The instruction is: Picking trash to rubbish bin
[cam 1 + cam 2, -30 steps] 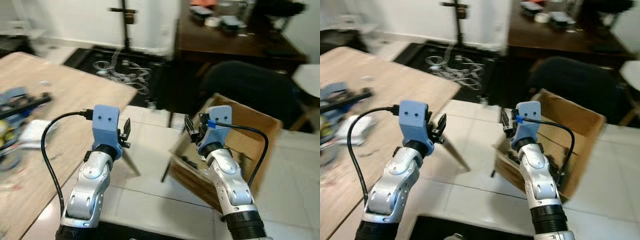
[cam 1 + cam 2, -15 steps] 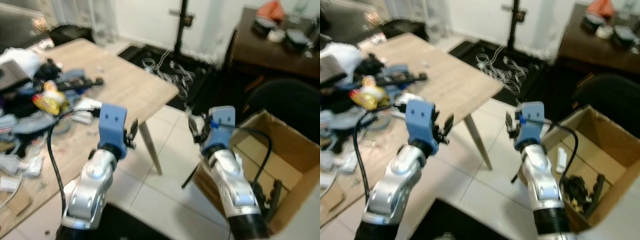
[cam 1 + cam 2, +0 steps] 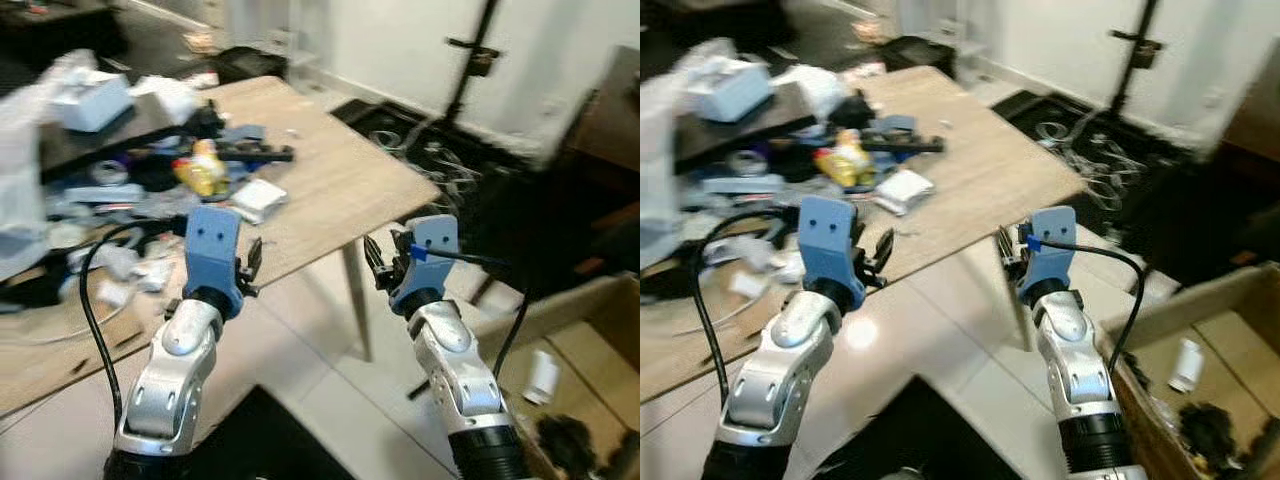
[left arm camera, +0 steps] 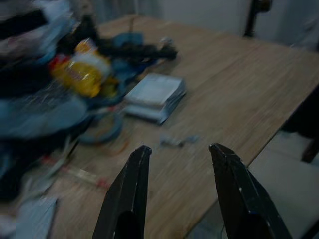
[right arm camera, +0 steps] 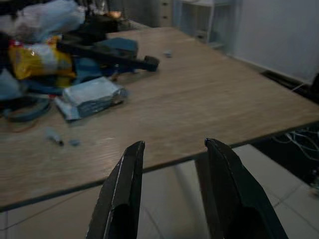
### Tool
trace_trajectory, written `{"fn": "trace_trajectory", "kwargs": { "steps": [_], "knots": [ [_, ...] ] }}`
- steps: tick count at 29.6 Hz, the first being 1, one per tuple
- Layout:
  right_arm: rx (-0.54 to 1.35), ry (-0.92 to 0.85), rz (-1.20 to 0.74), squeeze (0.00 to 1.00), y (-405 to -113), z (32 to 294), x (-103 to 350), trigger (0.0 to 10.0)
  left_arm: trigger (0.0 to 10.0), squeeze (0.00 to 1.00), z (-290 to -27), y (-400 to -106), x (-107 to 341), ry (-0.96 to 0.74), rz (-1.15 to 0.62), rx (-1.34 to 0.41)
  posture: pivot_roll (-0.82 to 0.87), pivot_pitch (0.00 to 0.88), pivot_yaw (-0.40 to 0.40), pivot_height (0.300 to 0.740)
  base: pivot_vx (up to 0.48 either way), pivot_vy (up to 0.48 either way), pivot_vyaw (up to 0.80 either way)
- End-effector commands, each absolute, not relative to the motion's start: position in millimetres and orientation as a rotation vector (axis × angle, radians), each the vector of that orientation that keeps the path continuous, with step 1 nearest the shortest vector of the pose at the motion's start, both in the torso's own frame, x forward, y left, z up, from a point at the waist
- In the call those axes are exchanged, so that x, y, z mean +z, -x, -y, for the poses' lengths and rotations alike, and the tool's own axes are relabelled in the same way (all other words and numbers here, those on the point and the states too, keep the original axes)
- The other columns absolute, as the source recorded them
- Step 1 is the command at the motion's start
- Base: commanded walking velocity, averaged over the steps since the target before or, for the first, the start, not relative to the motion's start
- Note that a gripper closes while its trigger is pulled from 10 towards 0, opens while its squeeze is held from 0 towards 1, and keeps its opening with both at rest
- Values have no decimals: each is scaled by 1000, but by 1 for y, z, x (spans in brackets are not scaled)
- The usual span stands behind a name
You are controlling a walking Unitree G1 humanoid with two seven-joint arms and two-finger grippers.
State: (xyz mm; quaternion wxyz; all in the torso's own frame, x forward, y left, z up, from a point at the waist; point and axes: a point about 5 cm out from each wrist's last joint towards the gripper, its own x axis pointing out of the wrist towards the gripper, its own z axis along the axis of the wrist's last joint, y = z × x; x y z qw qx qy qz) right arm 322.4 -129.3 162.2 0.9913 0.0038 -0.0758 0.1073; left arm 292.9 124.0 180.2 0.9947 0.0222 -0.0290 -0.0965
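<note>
A wooden table (image 3: 340, 190) carries a heap of litter: a yellow packet (image 4: 82, 72), a flat white packet (image 4: 155, 95), small scraps (image 4: 174, 142) and a black tool (image 5: 107, 52). A cardboard box (image 3: 1215, 300) stands on the floor at the right, with a white bottle (image 3: 1188, 362) and dark rubbish inside. My left gripper (image 3: 250, 263) hovers open over the table's near edge, a short way from the white packet. My right gripper (image 3: 377, 268) is open in the air off the table's corner. Nothing sits between the fingers of either.
More clutter covers the table's far left: a white box (image 3: 92, 100), plastic bags and blue items (image 3: 890, 125). A black stand (image 3: 470, 60) and tangled white cables (image 3: 1095, 160) lie on a dark mat behind. White floor tiles (image 3: 960, 290) spread between table and box.
The camera has swung left, so the cluttered table now takes up the left half and the box has slid to the right edge. Both arms keep the same raised pose, fingers apart.
</note>
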Motion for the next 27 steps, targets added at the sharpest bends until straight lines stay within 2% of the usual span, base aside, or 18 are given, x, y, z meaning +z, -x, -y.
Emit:
{"fn": "trace_trajectory", "kwargs": {
  "steps": [1,27],
  "knots": [
    [213,-4,135,0,-321,131,159,10000,10000,0,-122,-291,178,-50,43,-200,107,98,-36,740,0,0,800],
    [254,-7,93,0,-320,127,153,10000,10000,0,-121,-288,173,-45,0,-202,104,114,-51,740,0,0,800]
  ]
}}
